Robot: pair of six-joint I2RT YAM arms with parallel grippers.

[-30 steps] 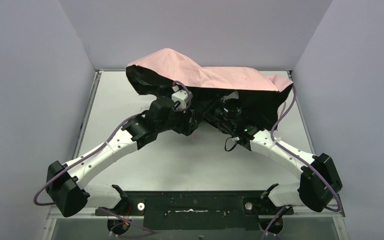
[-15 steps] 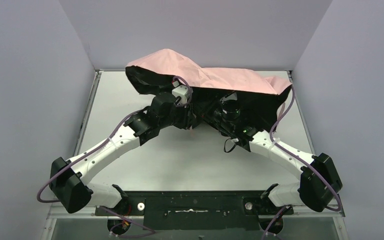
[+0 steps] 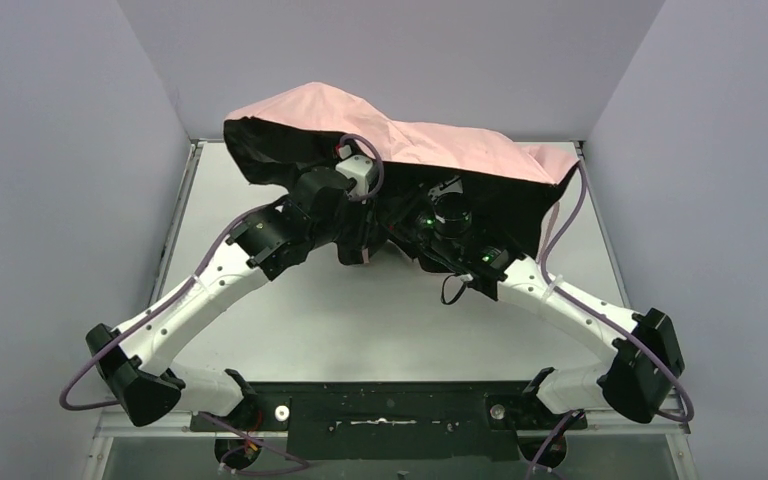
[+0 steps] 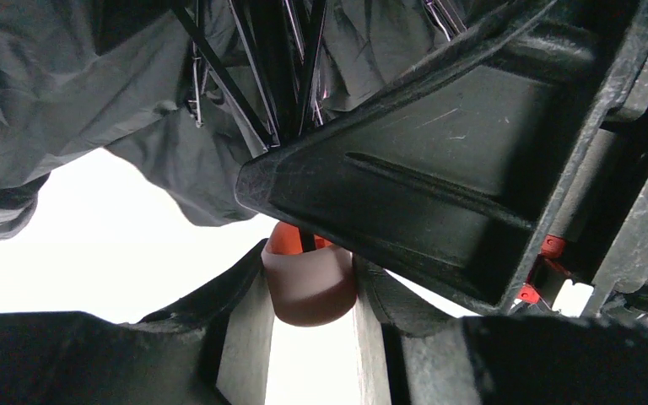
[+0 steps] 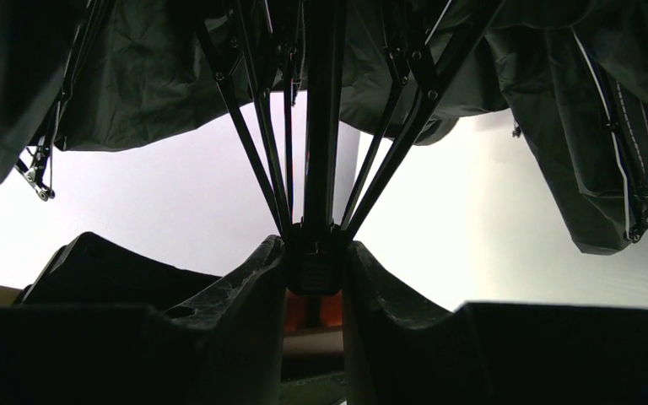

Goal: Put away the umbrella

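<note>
Table, pale grey, enclosed by plain lavender-grey walls on three sides. Umbrella part-open over the far edge, pink canopy tented, black underside showing.
Left wrist: left gripper clamped narrow on rounded pink handle; bright tabletop below.
Right wrist: right gripper pinching black rib hub on the shaft; dark lining overhead.

The umbrella stands over the far half of the table, its canopy spread above both wrists. The left arm reaches in from the near left and the right arm from the near right, meeting under the canopy. The handle sits between the fingers of the left gripper, touching both. Farther up the shaft, the runner sits between the fingers of the right gripper, with the ribs fanning out from it.
</note>
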